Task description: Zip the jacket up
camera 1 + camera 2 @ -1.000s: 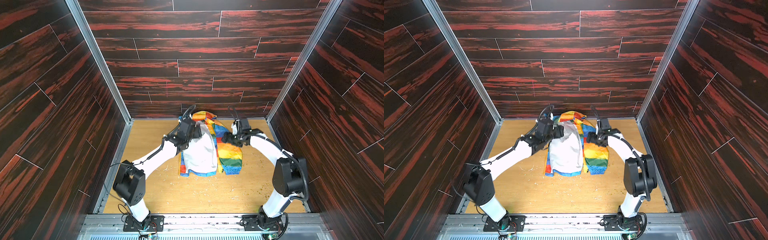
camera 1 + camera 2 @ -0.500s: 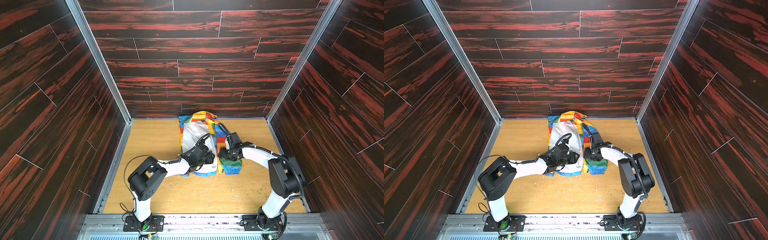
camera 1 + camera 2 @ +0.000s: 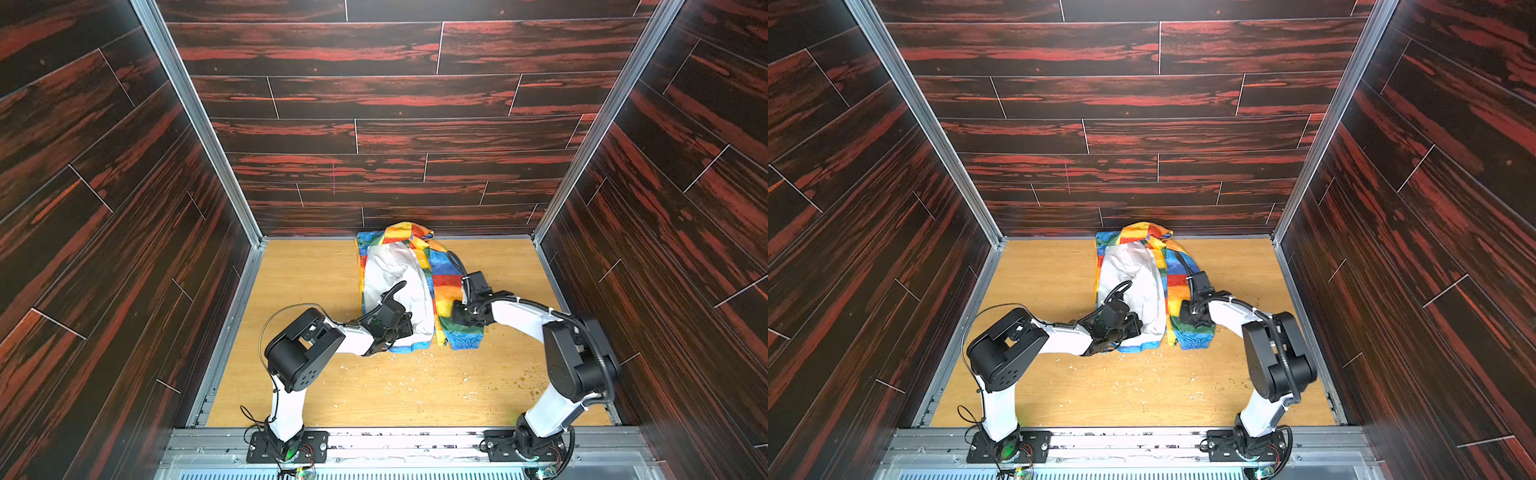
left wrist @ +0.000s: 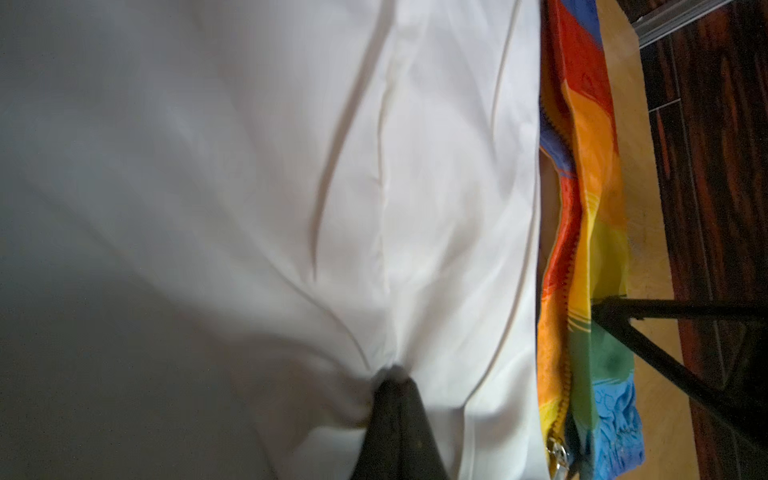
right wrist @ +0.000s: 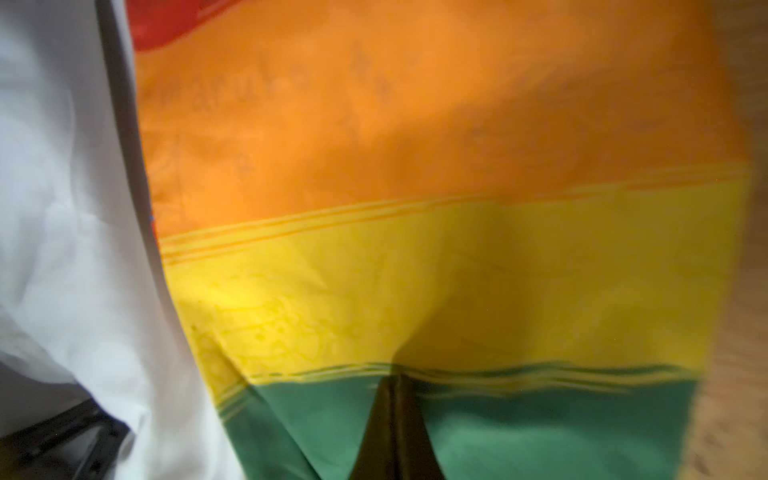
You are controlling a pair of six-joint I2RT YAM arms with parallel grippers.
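jacket point(image 3: 399, 286) | rainbow, white lining up | unzipped, flat, near back wall

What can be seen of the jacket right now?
The jacket lies open and unzipped on the wooden table, collar end toward the back wall. It has thin, shiny rainbow-striped panels, white lining facing up, a blue hem, and a yellow zipper with a metal pull. The left gripper pinches the lining; the right gripper is shut at the green-yellow stripe.

Counter point(image 3: 316, 282): light wood-grain board, mostly bare.
Jacket point(image 3: 440, 266): lies open, far middle, white lining up, rainbow panel alongside.
Litter: white flecks point(image 3: 399, 384) in front of hem; greenish specks point(image 3: 536, 388) right.
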